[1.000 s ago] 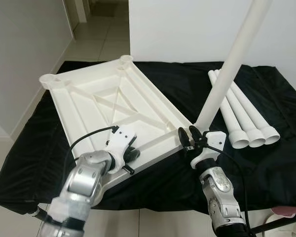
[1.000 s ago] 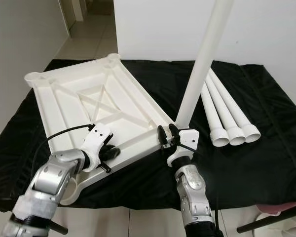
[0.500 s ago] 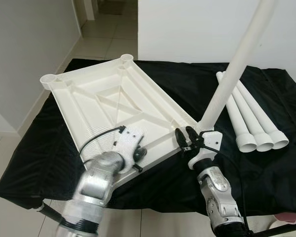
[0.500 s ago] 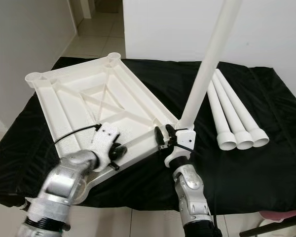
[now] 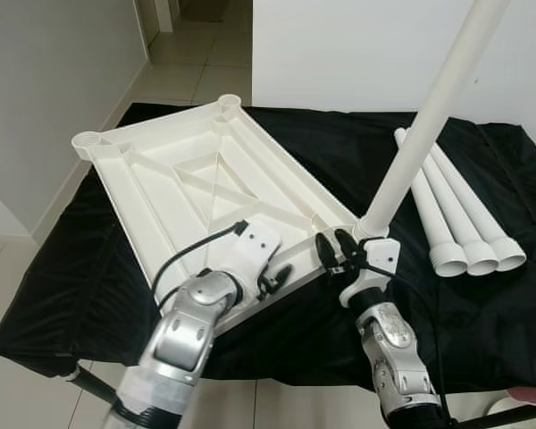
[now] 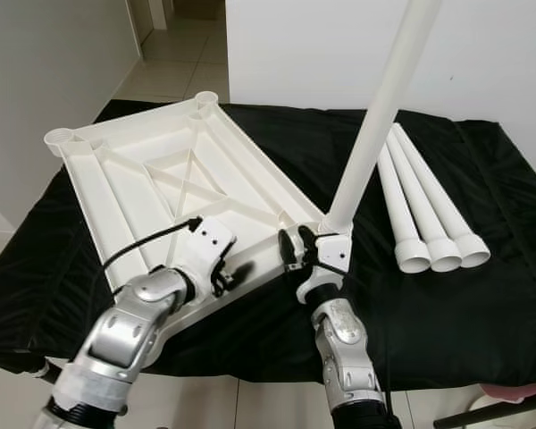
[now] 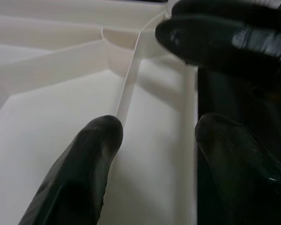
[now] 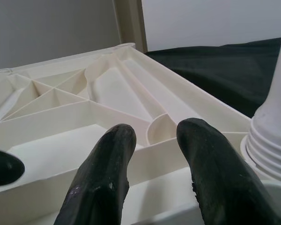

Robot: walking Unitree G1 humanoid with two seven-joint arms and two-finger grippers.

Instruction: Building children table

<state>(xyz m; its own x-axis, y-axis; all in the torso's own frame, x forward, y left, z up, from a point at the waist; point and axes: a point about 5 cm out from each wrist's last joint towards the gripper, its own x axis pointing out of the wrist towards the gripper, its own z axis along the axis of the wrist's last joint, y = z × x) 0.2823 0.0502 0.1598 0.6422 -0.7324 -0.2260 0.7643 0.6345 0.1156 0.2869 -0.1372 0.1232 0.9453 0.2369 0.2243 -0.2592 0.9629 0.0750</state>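
Left end effector (image 5: 275, 279) now farther right along the tabletop (image 5: 196, 179) near edge, closer to the right end effector (image 5: 336, 248).

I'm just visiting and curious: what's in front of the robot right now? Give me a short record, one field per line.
Surface: black cloth over a table
Main piece: white tabletop lying underside up, ribs and corner sockets showing
Fitted leg: one white leg standing in the near right corner socket, leaning slightly
Spare legs: three white legs lying side by side on the cloth to the right
Left gripper: open, at the tabletop's near edge, fingers astride a rib
Right gripper: open, beside the base of the standing leg
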